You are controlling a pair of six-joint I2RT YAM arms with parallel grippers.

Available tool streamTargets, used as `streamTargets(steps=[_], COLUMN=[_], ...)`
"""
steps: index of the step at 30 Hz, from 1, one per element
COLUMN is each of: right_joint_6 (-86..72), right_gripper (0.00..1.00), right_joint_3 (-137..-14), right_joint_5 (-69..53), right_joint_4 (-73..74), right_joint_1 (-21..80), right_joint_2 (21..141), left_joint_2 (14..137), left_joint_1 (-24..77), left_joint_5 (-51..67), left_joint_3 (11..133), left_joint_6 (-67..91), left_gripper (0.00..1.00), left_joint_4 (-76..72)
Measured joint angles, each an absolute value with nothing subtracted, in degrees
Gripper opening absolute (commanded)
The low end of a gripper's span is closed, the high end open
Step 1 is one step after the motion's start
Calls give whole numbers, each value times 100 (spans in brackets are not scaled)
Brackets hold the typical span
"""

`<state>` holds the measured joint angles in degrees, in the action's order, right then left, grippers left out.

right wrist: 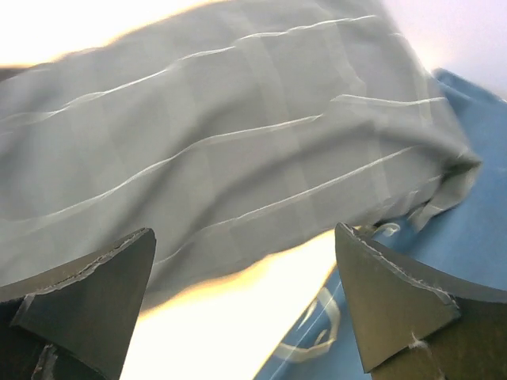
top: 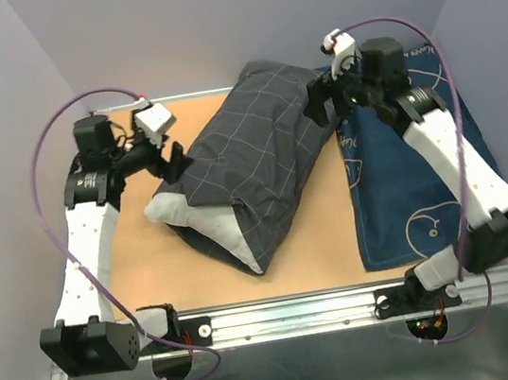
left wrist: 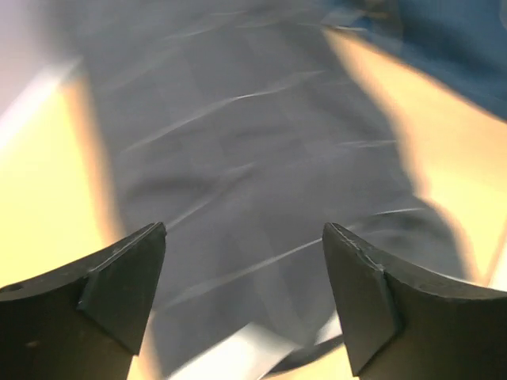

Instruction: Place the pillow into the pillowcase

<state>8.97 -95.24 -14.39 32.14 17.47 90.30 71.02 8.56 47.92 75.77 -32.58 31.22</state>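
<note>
- From the top view, we see the pillowcase (top: 256, 142) lying slantwise across the middle of the worktop (top: 150, 263), its far end towards the back right and its open end towards the near left.
- The pillow (top: 179, 211) is inside it for most of its length; a white corner and a white strip show at the open near-left end.
- A navy blue cloth (top: 408, 196) with white drawings lies flat on the right of the worktop, and the pillowcase's far end comes up to its edge.
- The left hand (top: 176, 160) sits just beside the pillowcase's left edge, above the white corner. The right hand (top: 321, 104) is at the far right edge of the pillowcase; from here we cannot tell whether either one touches the fabric.
- In the left wrist view, which is blurred, the two dark fingers (left wrist: 119, 277) stand wide apart with nothing between them. Beyond them we see the grey checked fabric, a patch of white pillow at the bottom edge, and bare worktop on both sides.
- In the right wrist view, this hand's fingers (right wrist: 87, 301) are also spread wide and hold nothing. The pillowcase fills the upper part of the frame, with the blue cloth to the right and below it.
</note>
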Motion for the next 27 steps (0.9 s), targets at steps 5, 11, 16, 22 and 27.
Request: streamTargets(steps=[5, 11, 16, 22, 27], right_joint_6=[891, 786, 582, 917, 1149], right_gripper=[96, 97, 97, 96, 97], right_joint_3=[-8281, -7522, -6949, -7223, -8748], right_joint_5=[-1959, -1673, -1020, -888, -836], right_joint_4=[3315, 3387, 3682, 3647, 3688], right_joint_1=[2709, 3804, 3448, 2477, 1944], right_joint_2=[7411, 8471, 9345, 9784, 11297], left_joint_2=[6611, 7387, 8132, 8009, 7780], left_joint_1=[-167, -587, -54, 1133, 1820], left_joint_5=[3972, 3651, 3756, 3913, 4152], left_joint_3=[6768, 6093, 6158, 5640, 5625], left_joint_6=[-3828, -4390, -5612, -6132, -5301], left_gripper=[96, 82, 71, 68, 99], left_joint_4=[2561, 2552, 2930, 3197, 2746])
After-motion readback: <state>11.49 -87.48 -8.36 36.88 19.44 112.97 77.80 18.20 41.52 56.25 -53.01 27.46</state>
